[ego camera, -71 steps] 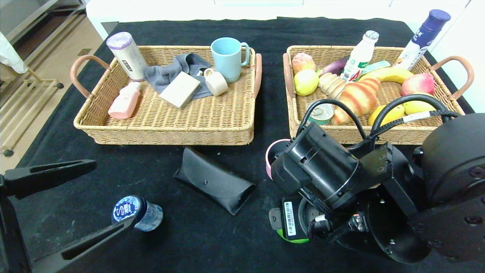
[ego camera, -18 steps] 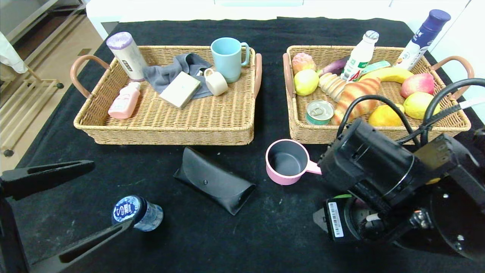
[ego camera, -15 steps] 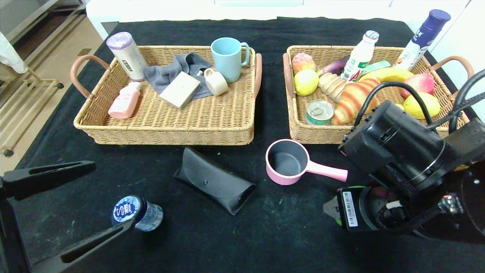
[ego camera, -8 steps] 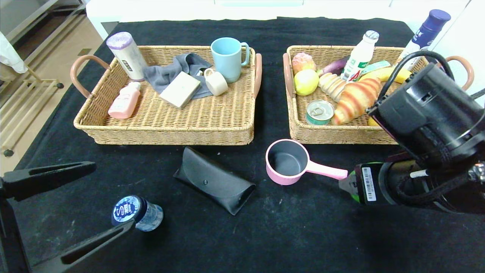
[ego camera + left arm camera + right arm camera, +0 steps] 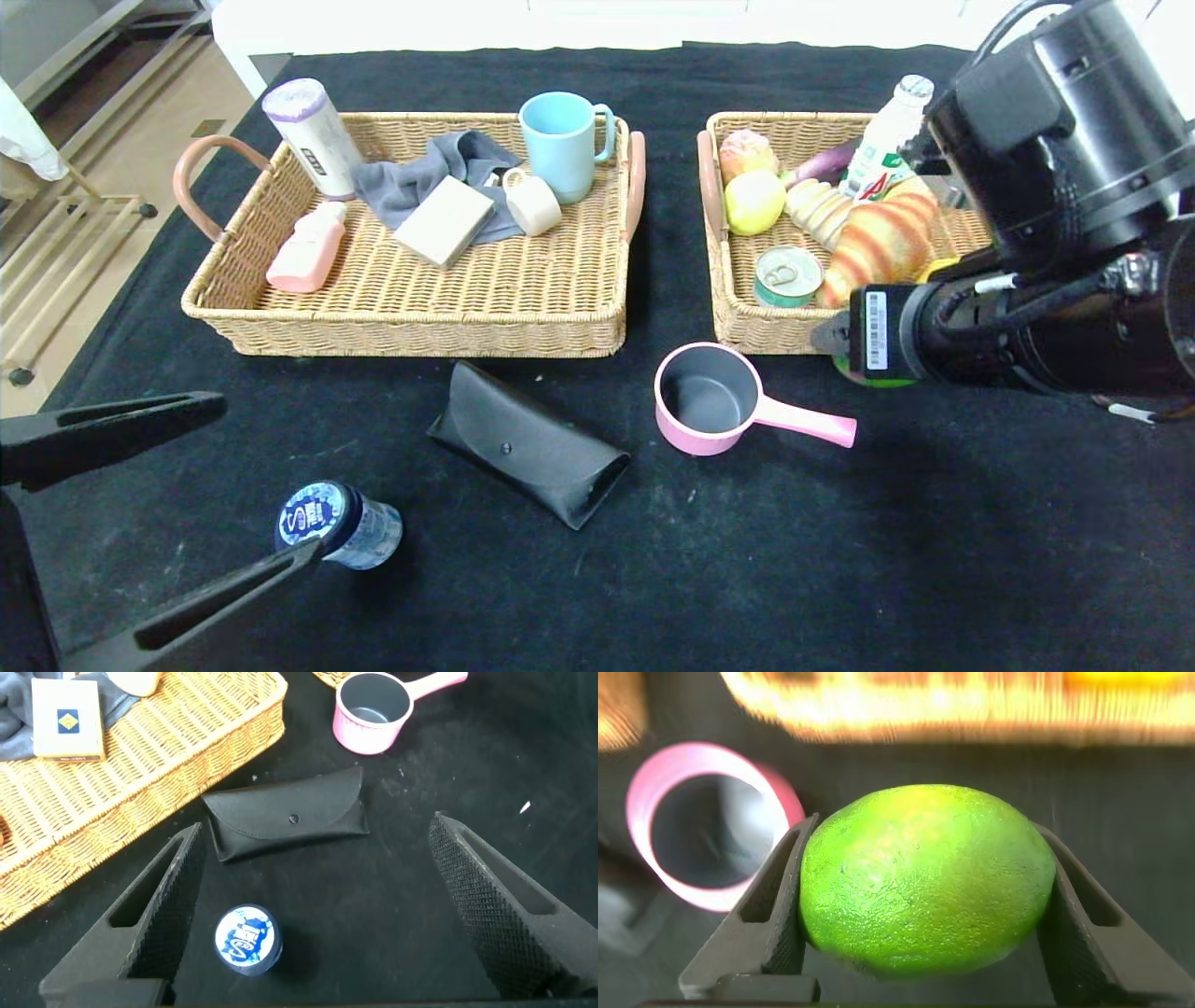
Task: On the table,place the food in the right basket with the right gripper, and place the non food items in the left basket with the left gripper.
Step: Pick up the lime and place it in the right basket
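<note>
Raised since earlier, the right gripper now nears the right basket, clamping a lime. It is bright green, oval, pebbled. Left gripper hangs spread over a bottle.

- The right arm is largely glossy black, built of thick round housings joined end to end.
- Black cables loop out of its upper housing, and a thinner cable with a white tag runs along the forearm.
- A white barcode sticker sits on the black wrist block.
- A bright metal fitting shows near the wrist joint.
- The left gripper has two long, flat black fingers with slotted openings; their inner faces carry a fine knurled texture.
- The right gripper's fingers are the same black, slotted shape.
</note>
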`<state>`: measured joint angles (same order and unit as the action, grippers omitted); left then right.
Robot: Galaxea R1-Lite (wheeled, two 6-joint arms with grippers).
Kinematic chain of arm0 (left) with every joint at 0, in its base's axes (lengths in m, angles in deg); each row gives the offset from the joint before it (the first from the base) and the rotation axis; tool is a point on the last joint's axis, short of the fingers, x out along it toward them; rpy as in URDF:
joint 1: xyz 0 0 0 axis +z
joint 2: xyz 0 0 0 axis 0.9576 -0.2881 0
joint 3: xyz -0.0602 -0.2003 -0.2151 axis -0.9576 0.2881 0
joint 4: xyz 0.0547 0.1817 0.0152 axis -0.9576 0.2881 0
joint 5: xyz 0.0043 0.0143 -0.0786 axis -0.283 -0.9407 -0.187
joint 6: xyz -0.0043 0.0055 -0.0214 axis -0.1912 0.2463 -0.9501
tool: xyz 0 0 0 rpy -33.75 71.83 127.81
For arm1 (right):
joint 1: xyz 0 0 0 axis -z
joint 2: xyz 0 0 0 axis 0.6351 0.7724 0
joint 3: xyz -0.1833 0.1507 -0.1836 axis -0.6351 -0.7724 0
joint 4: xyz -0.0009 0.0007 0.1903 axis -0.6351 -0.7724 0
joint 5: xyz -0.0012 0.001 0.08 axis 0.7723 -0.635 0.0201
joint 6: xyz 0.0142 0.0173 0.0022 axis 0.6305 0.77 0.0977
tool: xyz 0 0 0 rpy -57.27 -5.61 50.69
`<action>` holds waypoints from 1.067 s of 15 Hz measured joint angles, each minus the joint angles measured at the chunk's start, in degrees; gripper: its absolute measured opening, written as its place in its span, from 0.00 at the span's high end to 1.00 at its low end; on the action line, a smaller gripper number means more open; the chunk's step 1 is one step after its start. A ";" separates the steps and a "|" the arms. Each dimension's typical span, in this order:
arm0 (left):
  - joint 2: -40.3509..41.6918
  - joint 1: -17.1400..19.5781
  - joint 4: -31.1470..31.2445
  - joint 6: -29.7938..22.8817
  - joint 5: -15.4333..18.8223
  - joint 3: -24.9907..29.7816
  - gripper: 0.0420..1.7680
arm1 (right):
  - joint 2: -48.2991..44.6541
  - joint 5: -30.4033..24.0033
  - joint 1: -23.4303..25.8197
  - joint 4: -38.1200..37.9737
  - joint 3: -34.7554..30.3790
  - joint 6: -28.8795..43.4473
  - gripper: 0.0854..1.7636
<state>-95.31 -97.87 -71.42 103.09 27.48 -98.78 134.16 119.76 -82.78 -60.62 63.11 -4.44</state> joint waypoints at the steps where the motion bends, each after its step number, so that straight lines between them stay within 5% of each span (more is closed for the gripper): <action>1: 0.01 0.00 0.02 -0.02 0.00 -0.02 0.03 | 0.55 -0.01 0.63 2.04 1.05 -1.58 0.23; 9: 0.34 0.00 0.09 0.07 0.10 -0.09 0.03 | 4.41 -0.63 6.67 12.91 7.01 -9.87 0.23; 16: 0.37 0.00 0.09 0.09 0.18 -0.06 0.03 | 7.97 -1.00 7.13 22.00 7.62 -14.35 0.23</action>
<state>-94.95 -97.87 -71.34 103.17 27.66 -98.84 142.14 118.76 -75.65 -38.61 70.73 -18.79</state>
